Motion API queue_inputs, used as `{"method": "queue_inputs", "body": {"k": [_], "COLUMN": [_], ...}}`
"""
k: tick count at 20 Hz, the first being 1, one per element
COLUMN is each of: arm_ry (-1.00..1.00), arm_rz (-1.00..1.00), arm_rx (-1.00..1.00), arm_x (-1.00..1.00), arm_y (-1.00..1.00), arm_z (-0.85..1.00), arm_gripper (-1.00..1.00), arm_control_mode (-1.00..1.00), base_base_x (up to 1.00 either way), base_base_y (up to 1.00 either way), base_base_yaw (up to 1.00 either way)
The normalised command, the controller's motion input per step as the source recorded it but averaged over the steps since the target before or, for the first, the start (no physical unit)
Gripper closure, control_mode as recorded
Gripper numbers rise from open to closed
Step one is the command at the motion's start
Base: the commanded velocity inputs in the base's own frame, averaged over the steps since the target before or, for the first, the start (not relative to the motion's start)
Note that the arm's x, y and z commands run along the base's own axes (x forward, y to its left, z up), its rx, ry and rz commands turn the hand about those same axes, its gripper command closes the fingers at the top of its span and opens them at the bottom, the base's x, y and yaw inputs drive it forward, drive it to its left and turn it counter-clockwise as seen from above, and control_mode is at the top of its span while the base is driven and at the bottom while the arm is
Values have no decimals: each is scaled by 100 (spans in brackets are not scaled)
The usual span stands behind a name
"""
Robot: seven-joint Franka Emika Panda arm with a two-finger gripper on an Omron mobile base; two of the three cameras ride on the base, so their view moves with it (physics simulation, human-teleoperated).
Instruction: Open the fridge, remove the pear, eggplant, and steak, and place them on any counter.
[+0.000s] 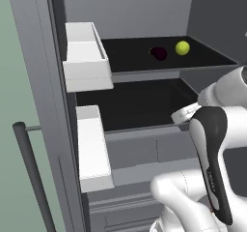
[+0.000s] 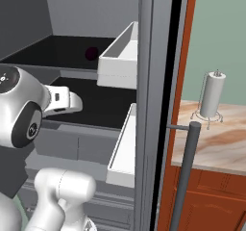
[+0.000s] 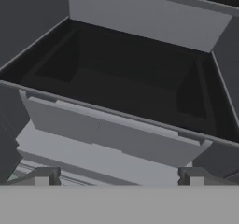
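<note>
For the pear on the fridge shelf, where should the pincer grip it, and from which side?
Grip the pear across its round middle, coming from the open front of the fridge. It sits on the upper shelf with the eggplant to its left, apart from it, so its front and right stand free.

Pale green wall (image 2: pixel 218 37), paper-towel holder (image 2: pixel 212 96) before it.

fridge (image 1: pixel 144 13) doors open | door bins (image 1: pixel 87 57) flank shelf sides | middle free

Pear (image 1: pixel 182 48) beside eggplant (image 1: pixel 158 53) — upper shelf (image 1: pixel 130 57).
</note>
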Motion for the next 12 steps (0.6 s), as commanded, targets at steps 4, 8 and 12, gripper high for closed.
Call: {"method": "queue_inputs", "body": {"k": [4, 8, 12], "arm_ry": [0, -5, -10], "arm_rz": [-16, -10, -11], "arm_rx": [0, 9, 25], "arm_x": [32, 22, 37], "arm_y": [1, 0, 0], "arm_z": [24, 26, 39], "arm_gripper": [-100, -100, -100], "arm_control_mode": [-100, -100, -100], "base_base_x": [0, 0, 0], "base_base_y": [0, 0, 0], "base_base_yaw": [0, 0, 0]}}
